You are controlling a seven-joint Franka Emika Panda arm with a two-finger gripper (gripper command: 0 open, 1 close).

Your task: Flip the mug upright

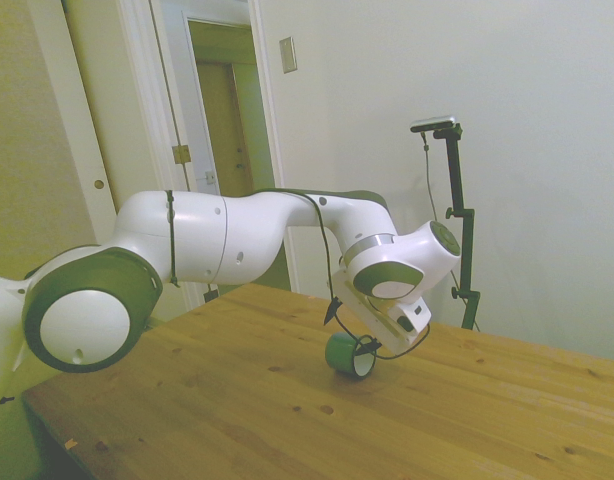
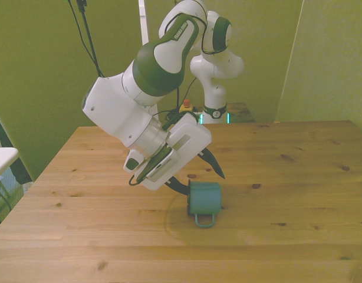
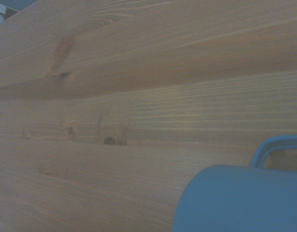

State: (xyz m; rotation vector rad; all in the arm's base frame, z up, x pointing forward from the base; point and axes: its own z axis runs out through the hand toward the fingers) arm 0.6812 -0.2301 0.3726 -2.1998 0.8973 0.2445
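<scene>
On the table (image 2: 299,194), mug (image 2: 204,198) lies sideways, handle toward camera. Gripper (image 2: 200,175) open wide, fingers straddling mug's end w/o contact. Close squarely before rotating.

Table (image 2: 299,177): bare wood on every side of the mug (image 2: 204,198); nothing else stands on it.
Mug: lying on its side mid-table, handle (image 2: 205,220) sticking out toward the near edge.
Front view's right of mug: open board, free approach.
Near edge side: open, apart from the handle.
Front view's left and above: taken up by the tilted wrist and gripper (image 2: 200,175).
Fingers (image 2: 215,163): spread; one seems to touch the mug, though the view is poor.
Far side: arm links overhead.
</scene>
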